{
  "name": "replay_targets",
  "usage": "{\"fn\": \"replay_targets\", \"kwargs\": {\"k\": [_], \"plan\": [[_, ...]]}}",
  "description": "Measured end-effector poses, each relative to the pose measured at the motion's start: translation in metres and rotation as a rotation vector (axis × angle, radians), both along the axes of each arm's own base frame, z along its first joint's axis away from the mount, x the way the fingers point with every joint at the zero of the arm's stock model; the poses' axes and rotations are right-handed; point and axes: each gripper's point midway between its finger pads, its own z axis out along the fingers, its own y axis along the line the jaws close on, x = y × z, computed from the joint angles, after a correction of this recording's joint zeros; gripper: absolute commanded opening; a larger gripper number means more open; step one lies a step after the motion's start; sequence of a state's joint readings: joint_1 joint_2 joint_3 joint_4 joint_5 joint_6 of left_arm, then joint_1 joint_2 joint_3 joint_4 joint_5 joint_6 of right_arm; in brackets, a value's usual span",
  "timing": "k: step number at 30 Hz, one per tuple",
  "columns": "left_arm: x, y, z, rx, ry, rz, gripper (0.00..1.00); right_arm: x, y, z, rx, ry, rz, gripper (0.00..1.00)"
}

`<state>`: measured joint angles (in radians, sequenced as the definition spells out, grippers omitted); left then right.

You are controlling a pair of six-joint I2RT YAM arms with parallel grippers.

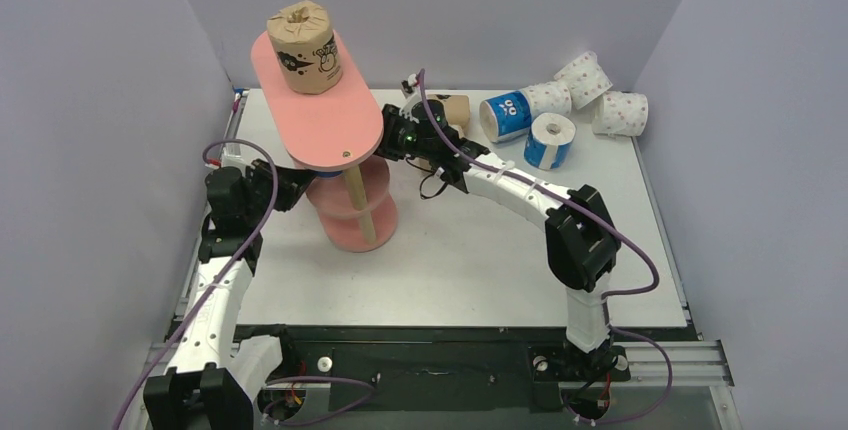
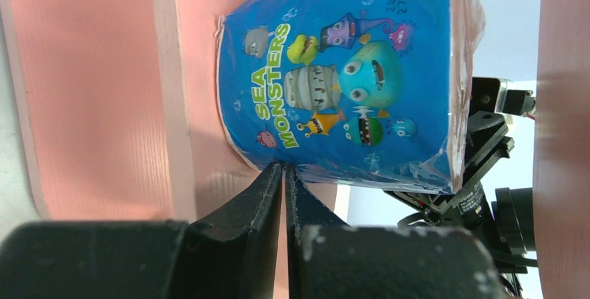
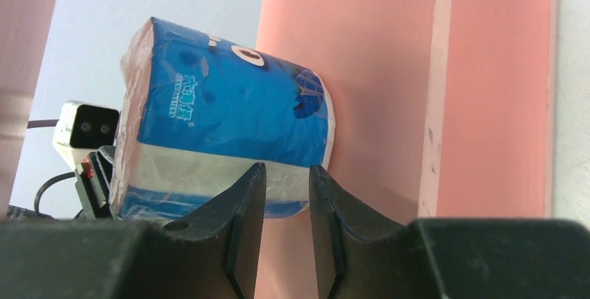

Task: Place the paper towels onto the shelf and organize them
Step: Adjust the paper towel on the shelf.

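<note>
The salmon-pink shelf (image 1: 320, 115) stands left of centre, with a brown paper towel roll (image 1: 300, 47) on its top board. On a lower tier, hidden from above by that board, sits a blue "Sea Monsters" roll (image 2: 341, 83) (image 3: 229, 111). My left gripper (image 2: 284, 165) is shut, its tips touching the roll's lower edge. From the opposite side my right gripper (image 3: 286, 167) (image 1: 393, 135) stands narrowly open, tips against the roll's clear wrap, with pink board showing between the fingers.
Loose on the table at the back right lie two more brown rolls (image 1: 452, 110), two blue rolls (image 1: 505, 115) (image 1: 550, 140) and three white pink-dotted rolls (image 1: 583, 75) (image 1: 548, 98) (image 1: 620, 112). Purple-grey walls close in on three sides.
</note>
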<state>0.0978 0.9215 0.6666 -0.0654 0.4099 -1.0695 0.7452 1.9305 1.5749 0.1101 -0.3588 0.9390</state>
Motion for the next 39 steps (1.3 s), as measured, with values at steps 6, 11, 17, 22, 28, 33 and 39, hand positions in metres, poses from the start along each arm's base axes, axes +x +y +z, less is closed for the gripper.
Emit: {"fn": "replay_targets", "kwargs": {"k": [6, 11, 17, 22, 28, 33, 39], "plan": [[0.017, 0.007, -0.003, 0.004, 0.008, 0.024, 0.05, 0.015, 0.012, 0.004, 0.022, 0.002, 0.005, 0.27], [0.033, 0.011, -0.006, 0.004, 0.015, 0.031, 0.05, 0.025, 0.013, 0.001, 0.028, 0.011, 0.0, 0.27], [0.052, 0.014, -0.008, 0.004, 0.018, 0.032, 0.05, 0.037, 0.013, -0.007, 0.032, 0.035, -0.006, 0.27], [0.064, 0.018, -0.009, 0.004, 0.022, 0.042, 0.05, 0.05, 0.019, -0.003, 0.049, 0.028, -0.006, 0.28], [0.071, 0.027, -0.009, 0.008, 0.02, 0.071, 0.05, 0.066, 0.025, 0.01, 0.071, 0.01, -0.008, 0.28], [0.079, 0.031, -0.009, 0.008, 0.015, 0.082, 0.04, 0.076, 0.031, 0.014, 0.089, 0.006, -0.011, 0.29], [0.091, 0.033, -0.018, -0.011, 0.042, 0.091, 0.05, 0.09, 0.038, 0.007, 0.103, 0.021, -0.016, 0.29]]}}
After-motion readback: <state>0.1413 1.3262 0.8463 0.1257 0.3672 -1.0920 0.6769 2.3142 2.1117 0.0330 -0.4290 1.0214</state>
